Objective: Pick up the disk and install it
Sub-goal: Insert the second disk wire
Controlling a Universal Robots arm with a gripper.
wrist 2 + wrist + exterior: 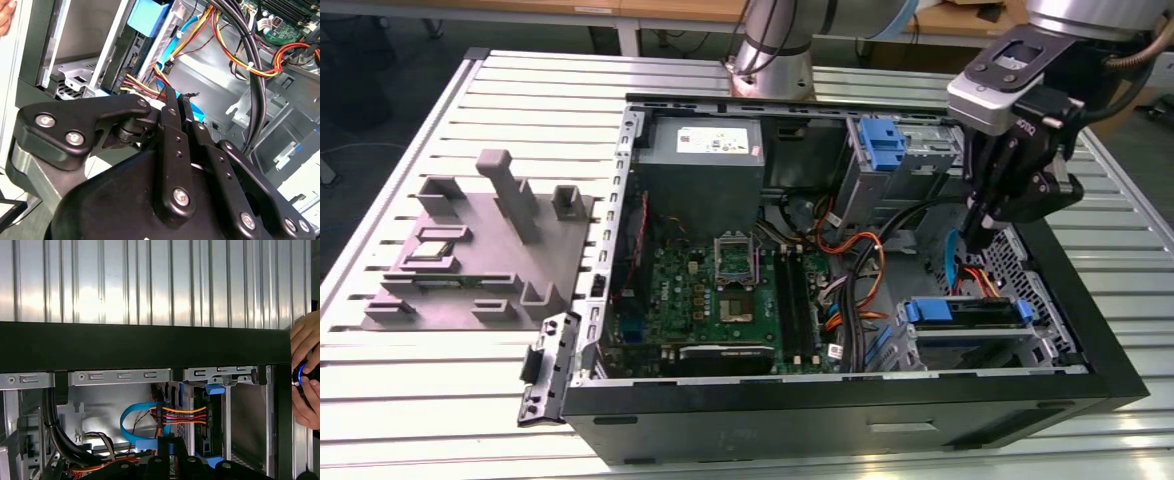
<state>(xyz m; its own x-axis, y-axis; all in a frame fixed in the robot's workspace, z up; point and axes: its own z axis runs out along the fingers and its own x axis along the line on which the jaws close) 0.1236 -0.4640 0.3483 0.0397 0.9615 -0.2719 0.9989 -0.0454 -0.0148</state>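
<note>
- The open computer case (1107,370) lies on a slatted metal table (520,90); a grey plastic fixture (480,250) sits on the slats towards the exterior view's left
- Beyond the table's far edge, dark floor and a pale wooden bench edge (654,12)
- The gripper (983,238) hangs inside the case near its side on the exterior view's right; in the second wrist view its fingers (172,107) stand nearly together, gripping the blue cable
- The disk (963,312), in its blue carrier, rests in the drive bay just below the gripper
- In the first wrist view a hand (306,375) is at the case's edge
</note>
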